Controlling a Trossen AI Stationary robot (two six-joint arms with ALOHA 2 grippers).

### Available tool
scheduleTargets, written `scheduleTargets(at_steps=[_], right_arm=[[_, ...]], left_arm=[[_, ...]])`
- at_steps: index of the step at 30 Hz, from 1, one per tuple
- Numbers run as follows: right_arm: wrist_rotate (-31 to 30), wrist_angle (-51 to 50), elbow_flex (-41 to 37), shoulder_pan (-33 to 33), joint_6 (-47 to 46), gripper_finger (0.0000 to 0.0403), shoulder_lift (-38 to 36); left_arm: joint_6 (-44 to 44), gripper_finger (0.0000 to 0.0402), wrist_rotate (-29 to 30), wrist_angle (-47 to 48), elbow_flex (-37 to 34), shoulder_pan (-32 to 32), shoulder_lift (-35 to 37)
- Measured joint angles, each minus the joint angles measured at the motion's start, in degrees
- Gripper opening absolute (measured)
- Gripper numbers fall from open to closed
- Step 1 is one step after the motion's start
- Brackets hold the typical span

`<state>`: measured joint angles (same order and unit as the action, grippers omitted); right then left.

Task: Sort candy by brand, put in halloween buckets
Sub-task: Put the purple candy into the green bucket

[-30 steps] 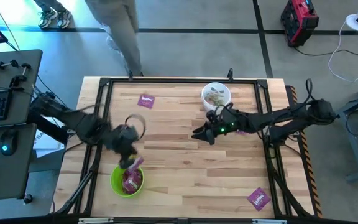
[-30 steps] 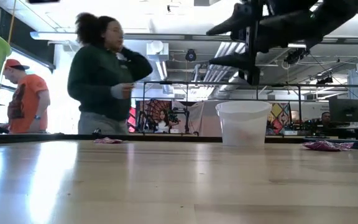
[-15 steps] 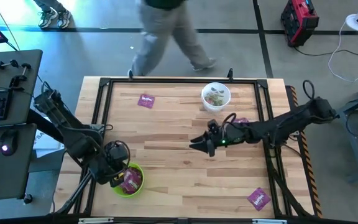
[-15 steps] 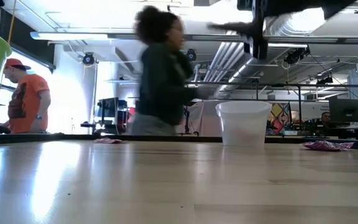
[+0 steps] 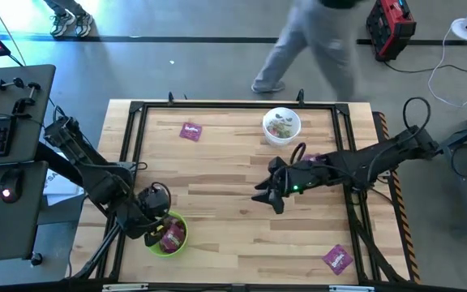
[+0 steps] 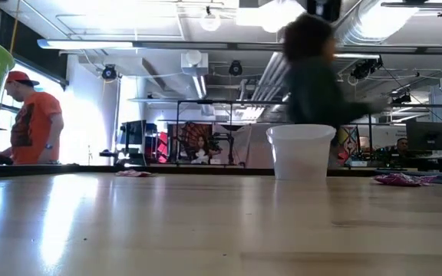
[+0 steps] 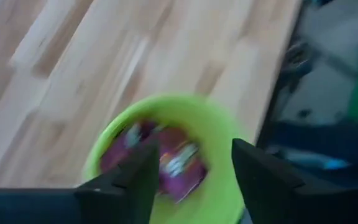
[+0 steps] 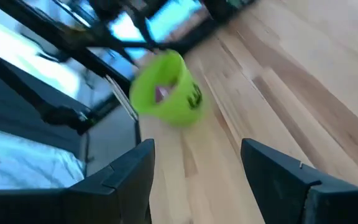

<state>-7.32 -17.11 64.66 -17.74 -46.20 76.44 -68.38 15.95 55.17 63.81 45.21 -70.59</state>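
Release done: my left gripper, clamped shut a second ago, now gapes over the lime green bucket; the purple packet seems to lie inside. Right gripper waits open mid-table.

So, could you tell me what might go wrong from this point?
1. The left end effector hangs open right over the green bucket, which sits near the table edge; a nudge on withdrawal might tip it off.
2. One purple packet lies partly under the right arm, so it could be swept aside.
3. A person is walking close behind the table, within possible reach of an arm swing.
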Motion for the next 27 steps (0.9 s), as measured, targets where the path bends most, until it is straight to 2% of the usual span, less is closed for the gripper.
scheduleTargets(at_steps=[2,6,9,11,14,19,23,27], right_arm=[[-1.33,-7.27,1.3,-0.86,-4.07,0.0233,-0.02],[-5.61,-24.73,0.5,-1.98,-21.14,0.0233,0.0],[-6.2,-34.77,-2.84,-1.1,-29.74,0.0233,-0.05],[-5.64,-38.31,-6.28,1.05,-32.02,0.0233,-1.03],[-3.03,-41.04,-11.89,7.98,-31.46,0.0233,-3.02],[-1.63,-43.85,-20.22,21.9,-25.1,0.0233,-3.54],[-1.67,-37.4,-25.5,31.83,-15.31,0.0233,-3.22],[-1.63,-31.59,-27.25,38.61,-6.2,0.0233,-3.21]], left_arm=[[1.41,0.0202,2.75,-4.55,0.15,-0.01,0.02],[5.28,0.0213,10.08,-12.01,0.16,-1.49,0.02],[8.37,0.0213,12.57,-13.31,0.16,-5.4,0.02],[10.63,0.0213,12.8,-13.1,0.16,-9.38,0.02],[15.24,0.0214,12.72,-14.26,0.14,-16.51,0.02],[24.55,0.0213,12.92,-24.78,0.14,-27.91,0.02],[29.94,0.0214,12.89,-33.94,0.14,-34.37,-0.9],[32.03,0.0214,10.67,-38.0,0.16,-39.22,-1.71]])
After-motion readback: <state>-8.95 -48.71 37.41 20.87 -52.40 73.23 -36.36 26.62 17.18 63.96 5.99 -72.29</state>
